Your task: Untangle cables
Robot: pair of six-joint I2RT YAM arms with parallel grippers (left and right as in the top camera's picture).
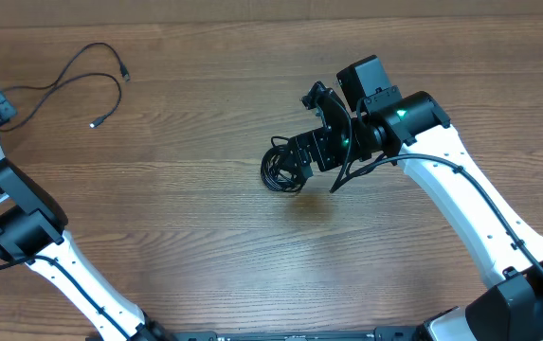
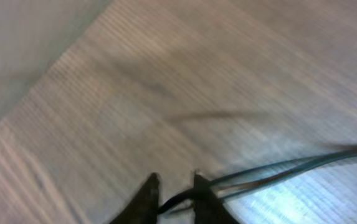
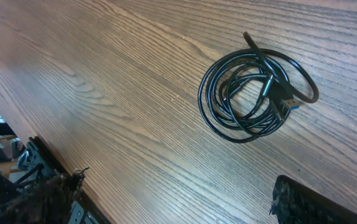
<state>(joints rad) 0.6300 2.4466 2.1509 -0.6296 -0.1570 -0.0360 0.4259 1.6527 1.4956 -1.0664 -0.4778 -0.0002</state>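
Sprawling over the far left part of the desk [image 1: 186,265], the loose cable [image 1: 58,85] is lying in open curves with both small plugs showing, while the coiled cable [image 3: 253,93] is sitting well apart from it near the middle, leaving a wide stretch of bare wood between them. The left tool [image 2: 177,190] is hanging close to the desk's edge, which is running diagonally past it in its blurred wrist view; its fingers [image 2: 148,196] are pinching together on the loose cable, whose strands are trailing away to the right. The right tool [image 3: 178,199] is hanging with its fingers spread wide, gripping nothing, the coiled cable lying flat just ahead of it and touching neither finger. From where I am standing the desk is showing brown wood grain running side to side.
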